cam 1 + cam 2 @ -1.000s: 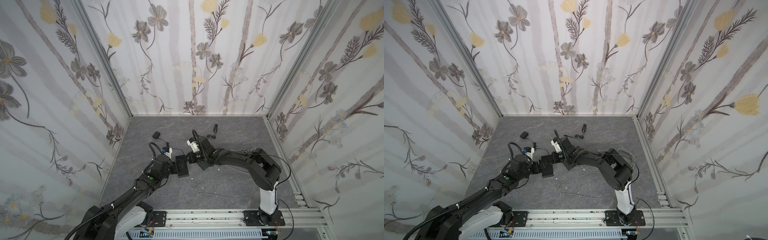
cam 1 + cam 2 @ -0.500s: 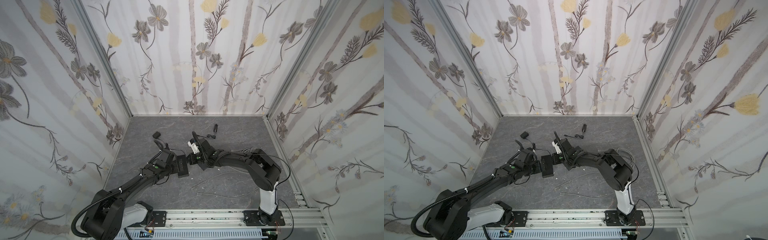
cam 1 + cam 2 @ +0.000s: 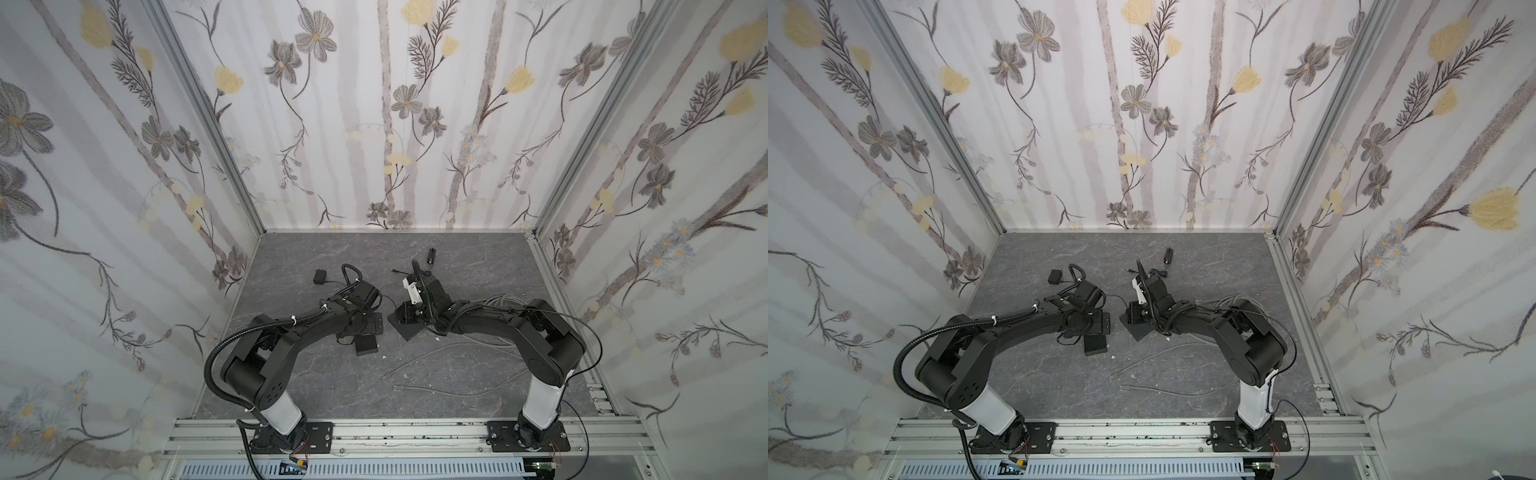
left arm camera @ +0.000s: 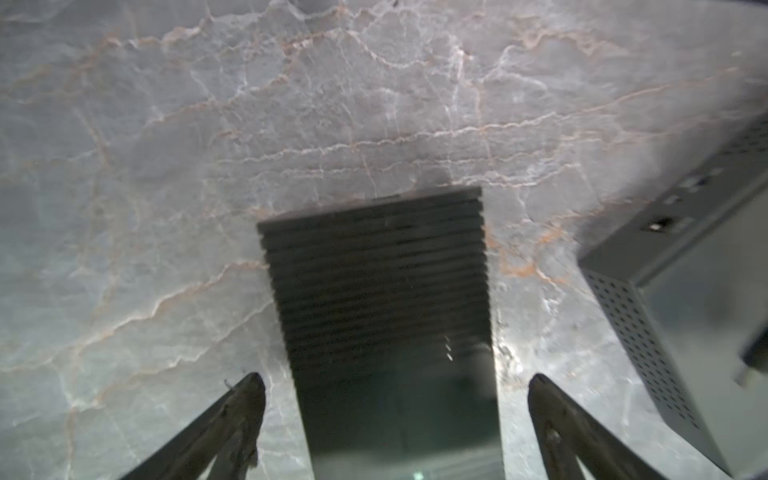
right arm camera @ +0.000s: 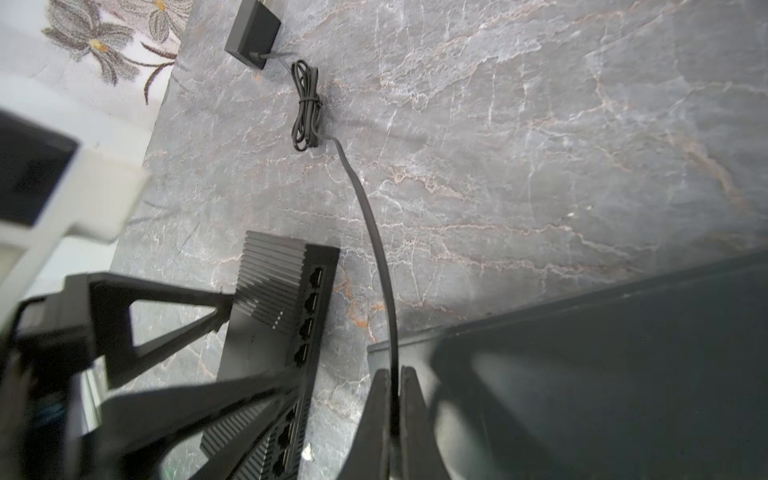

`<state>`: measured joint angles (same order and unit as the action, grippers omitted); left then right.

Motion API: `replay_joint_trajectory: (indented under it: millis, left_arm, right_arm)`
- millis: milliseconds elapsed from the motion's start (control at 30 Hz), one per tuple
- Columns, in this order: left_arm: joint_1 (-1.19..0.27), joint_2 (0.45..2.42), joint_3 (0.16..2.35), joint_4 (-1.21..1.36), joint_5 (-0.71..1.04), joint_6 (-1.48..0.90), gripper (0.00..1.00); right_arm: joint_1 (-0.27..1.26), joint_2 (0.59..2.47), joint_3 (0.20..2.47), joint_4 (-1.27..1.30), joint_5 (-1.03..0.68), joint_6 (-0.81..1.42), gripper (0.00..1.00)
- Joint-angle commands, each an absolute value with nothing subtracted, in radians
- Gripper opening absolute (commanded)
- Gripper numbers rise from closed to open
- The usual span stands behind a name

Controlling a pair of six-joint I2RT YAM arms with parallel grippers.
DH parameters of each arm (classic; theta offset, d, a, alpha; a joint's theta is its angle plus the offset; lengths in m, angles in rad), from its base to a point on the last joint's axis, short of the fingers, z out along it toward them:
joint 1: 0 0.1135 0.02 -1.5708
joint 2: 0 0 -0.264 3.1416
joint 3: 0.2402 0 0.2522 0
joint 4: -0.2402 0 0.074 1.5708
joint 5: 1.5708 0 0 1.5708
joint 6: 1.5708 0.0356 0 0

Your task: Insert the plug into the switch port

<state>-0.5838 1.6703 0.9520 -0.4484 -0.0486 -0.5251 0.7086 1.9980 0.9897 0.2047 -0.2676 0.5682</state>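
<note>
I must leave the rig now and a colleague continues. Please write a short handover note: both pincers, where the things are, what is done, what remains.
Left pincer: open, fingers on either side of the switch, not gripping it.
Right pincer: shut on the cable, beside the switch's ports.
The cable runs back to the adapter on the table.
Done: cable gripped; plug itself hidden.
Left: visible ports look empty; align plug, insert.
</note>
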Motion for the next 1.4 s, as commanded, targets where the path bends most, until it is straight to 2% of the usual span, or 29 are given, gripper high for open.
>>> replay_joint_trajectory:
  millis: [0, 33, 167, 233, 333, 400, 600, 733, 867, 900, 967, 1000, 1067, 1167, 1367]
  left_arm:
    - [-0.588, 1.724, 0.992, -0.514, -0.095, -0.487, 0.97]
    - [-0.587, 1.741, 1.000, -0.523, -0.103, -0.481, 0.94]
    - [-0.588, 1.760, 1.009, -0.541, -0.077, -0.450, 0.66]
    - [-0.588, 1.748, 1.005, -0.552, -0.068, -0.433, 0.57]
    - [-0.589, 1.719, 1.008, -0.585, -0.036, -0.367, 0.45]
    - [-0.589, 1.694, 1.020, -0.622, -0.008, -0.308, 0.41]
    - [-0.597, 1.595, 1.070, -0.679, 0.105, -0.239, 0.42]
    - [-0.604, 1.550, 1.166, -0.847, 0.110, 0.001, 0.47]
    - [-0.605, 1.505, 1.182, -0.944, 0.066, 0.282, 0.46]
    - [-0.606, 1.489, 1.169, -0.951, 0.070, 0.373, 0.44]
    - [-0.615, 1.458, 1.146, -0.986, 0.099, 0.573, 0.27]
    - [-0.619, 1.442, 1.130, -0.988, 0.087, 0.643, 0.24]
    - [-0.625, 1.430, 1.104, -0.990, 0.086, 0.751, 0.24]
    - [-0.629, 1.446, 1.066, -1.038, 0.115, 0.901, 0.30]
    - [-0.629, 1.543, 0.991, -0.970, 0.051, 0.953, 0.31]
  right_arm:
    - [0.703, 1.982, 0.975, 0.275, -0.289, 0.578, 0.00]
    - [0.703, 1.978, 0.969, 0.278, -0.291, 0.578, 0.00]
    - [0.696, 1.970, 0.953, 0.289, -0.296, 0.579, 0.00]
    - [0.695, 1.968, 0.949, 0.293, -0.299, 0.579, 0.00]
    - [0.695, 1.968, 0.947, 0.299, -0.303, 0.579, 0.00]
    - [0.696, 1.969, 0.945, 0.301, -0.304, 0.579, 0.00]
    - [0.690, 1.961, 0.945, 0.295, -0.308, 0.570, 0.00]
    - [0.688, 1.956, 0.958, 0.283, -0.307, 0.560, 0.00]
    - [0.689, 1.962, 0.971, 0.277, -0.295, 0.556, 0.00]
    - [0.691, 1.963, 0.971, 0.276, -0.289, 0.556, 0.00]
    - [0.697, 1.965, 0.975, 0.276, -0.289, 0.558, 0.00]
    - [0.700, 1.964, 0.980, 0.272, -0.288, 0.558, 0.00]
    - [0.711, 1.964, 0.994, 0.258, -0.286, 0.556, 0.00]
    - [0.735, 1.965, 1.015, 0.236, -0.279, 0.551, 0.00]
    - [0.783, 1.959, 1.029, 0.233, -0.276, 0.565, 0.00]
